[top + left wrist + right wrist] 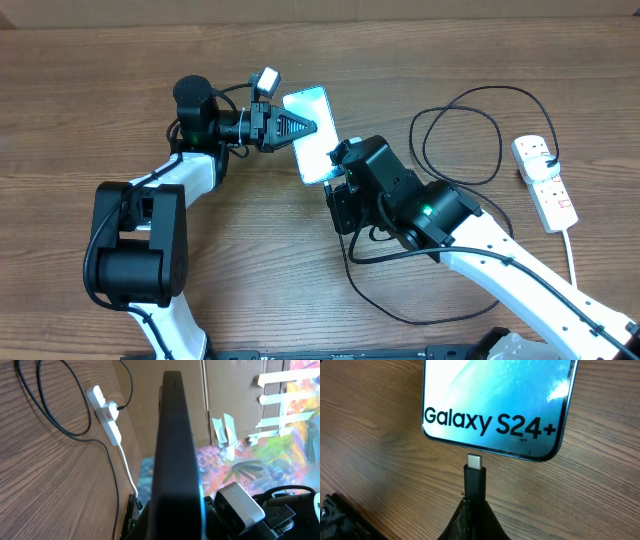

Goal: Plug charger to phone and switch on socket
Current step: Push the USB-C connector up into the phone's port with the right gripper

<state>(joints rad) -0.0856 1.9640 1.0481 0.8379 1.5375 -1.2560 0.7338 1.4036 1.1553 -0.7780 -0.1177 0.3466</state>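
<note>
The phone (312,130) is held up above the table's middle, its light blue screen reading "Galaxy S24+" in the right wrist view (495,400). My left gripper (300,128) is shut on the phone's left side; the left wrist view shows the phone's dark edge (175,450) between the fingers. My right gripper (338,160) is shut on the charger's black plug (475,477). Its metal tip sits just short of the phone's bottom edge, apart from it. The black cable (460,130) loops to the white socket (545,180) at the right, also seen in the left wrist view (107,415).
The socket's white cord (575,260) runs toward the front right. Black cable loops (400,300) lie on the wood under my right arm. The left arm's base (236,353) stands at the front left.
</note>
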